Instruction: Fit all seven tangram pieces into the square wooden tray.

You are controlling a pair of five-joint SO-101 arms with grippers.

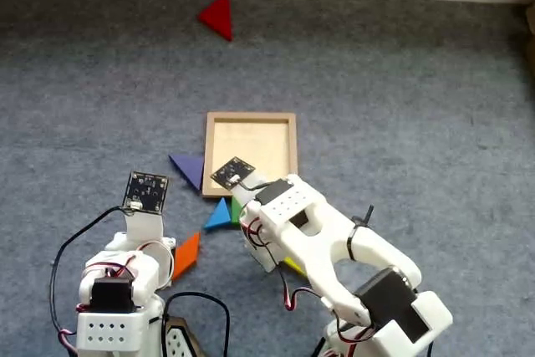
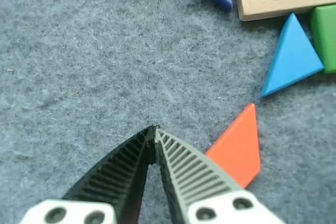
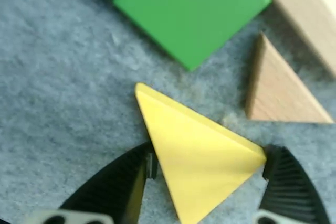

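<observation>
We are looking down on a grey, carpet-like surface (image 1: 401, 106) with the square wooden tray (image 1: 251, 116) sitting at the centre of the high view. All seven pieces are lying outside it.

The red triangle (image 1: 217, 14) is lying alone at the upper left of the frame, well apart from the tray. A dark blue piece (image 1: 189, 168) is resting just beside the tray's left rim. Below the tray's lower left corner, the blue triangle (image 1: 220, 216) and the green square (image 3: 191, 11) are sitting side by side. The orange piece (image 1: 185, 253) is lying further toward the lower left, near the left arm.

The left gripper (image 2: 153, 132) is hovering over bare carpet with its jaws closed tip to tip and holding nothing. The orange piece is lying just beside them, and the blue triangle is a little further off.

The right arm is stretching from the lower right of the high view toward the tray's lower edge. The right gripper (image 3: 210, 157) is standing with its jaws spread, one on each side of the yellow triangle (image 3: 202, 156), which is lying flat on the carpet between them. The jaws are sitting right at its edges, and we cannot tell whether they are pressing on it. A plain wooden triangle (image 3: 275, 95) is resting near the yellow one and the green square, touching neither, close to the tray's rim.
</observation>
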